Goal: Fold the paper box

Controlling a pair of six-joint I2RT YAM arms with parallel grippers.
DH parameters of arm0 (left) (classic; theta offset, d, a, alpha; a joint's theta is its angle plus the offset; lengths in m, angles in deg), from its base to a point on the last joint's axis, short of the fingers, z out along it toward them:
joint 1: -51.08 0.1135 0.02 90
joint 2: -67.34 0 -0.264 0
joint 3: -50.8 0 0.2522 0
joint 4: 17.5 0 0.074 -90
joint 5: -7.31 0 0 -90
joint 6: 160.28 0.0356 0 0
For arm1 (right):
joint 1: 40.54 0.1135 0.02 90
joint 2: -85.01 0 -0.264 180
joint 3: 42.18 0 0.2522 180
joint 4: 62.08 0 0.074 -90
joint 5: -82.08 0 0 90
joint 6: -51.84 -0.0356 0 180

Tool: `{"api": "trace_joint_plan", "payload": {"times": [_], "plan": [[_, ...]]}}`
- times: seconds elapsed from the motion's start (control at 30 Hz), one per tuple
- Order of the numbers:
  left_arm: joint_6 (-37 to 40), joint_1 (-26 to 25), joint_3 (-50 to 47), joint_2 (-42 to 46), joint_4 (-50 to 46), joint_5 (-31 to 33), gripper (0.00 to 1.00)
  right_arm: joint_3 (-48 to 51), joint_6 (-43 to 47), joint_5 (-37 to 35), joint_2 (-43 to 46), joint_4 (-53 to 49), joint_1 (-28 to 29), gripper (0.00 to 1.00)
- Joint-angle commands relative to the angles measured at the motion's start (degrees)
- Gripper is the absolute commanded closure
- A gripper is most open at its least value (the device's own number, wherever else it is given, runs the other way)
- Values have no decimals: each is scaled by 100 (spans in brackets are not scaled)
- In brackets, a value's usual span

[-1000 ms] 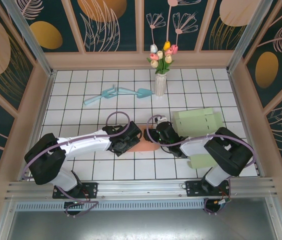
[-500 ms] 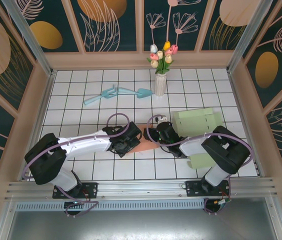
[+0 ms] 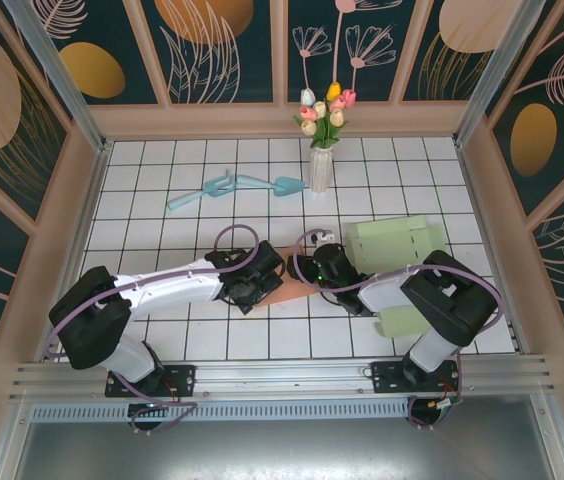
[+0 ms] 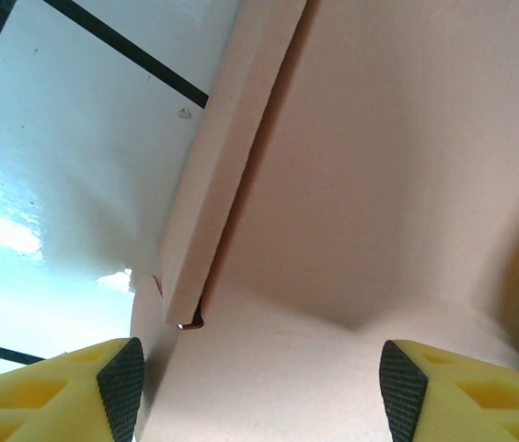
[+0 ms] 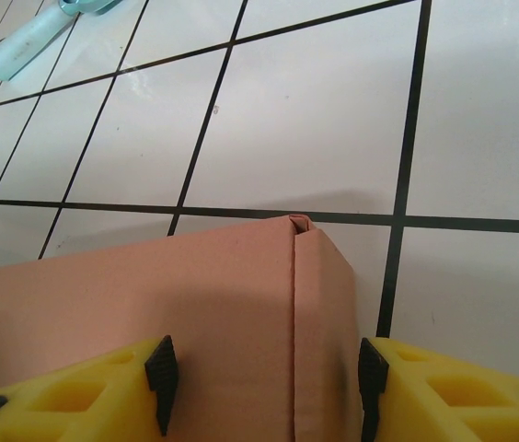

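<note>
Right now our left gripper (image 4: 259, 387) stands wide, its yellow fingers (image 4: 48, 396) spread over a pink panel of the paper box (image 4: 361, 184), which runs past both tips. A folded flap edge rises just ahead on its left. Our right gripper (image 5: 264, 378) straddles the box's other end, one pad beside the corner edge, the other over the top face; we cannot tell whether it squeezes. Beyond that corner lies the white tiled table (image 5: 315, 120), and far ahead to the left a pale blue scoop (image 5: 48, 32).
</note>
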Motion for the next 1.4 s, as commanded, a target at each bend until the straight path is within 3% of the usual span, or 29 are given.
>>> {"api": "trace_joint_plan", "payload": {"times": [0.0, 0.33, 0.63, 0.87, 1.1, 1.37], "plan": [[-162, -39, 222, 157, 226, 71, 30, 285, -52, 173, -248, -782, 43, 43], [-200, -34, 317, 104, 291, 7, 30, 286, -80, 119, -294, -807, 76, 43], [93, -14, 74, 353, -551, 1136, 22, 481, -298, 399, -31, -668, 122, 40], [462, 318, -266, 283, -136, 1132, 20, 1004, -1123, 425, 475, 33, 648, 44], [1234, 536, 323, -514, 71, 1167, 19, 1115, -1821, 220, 431, 626, 1220, 45], [1741, 735, 1289, -1335, 384, 1127, 19, 1268, -2176, -359, 650, 709, 1216, 45]]}}
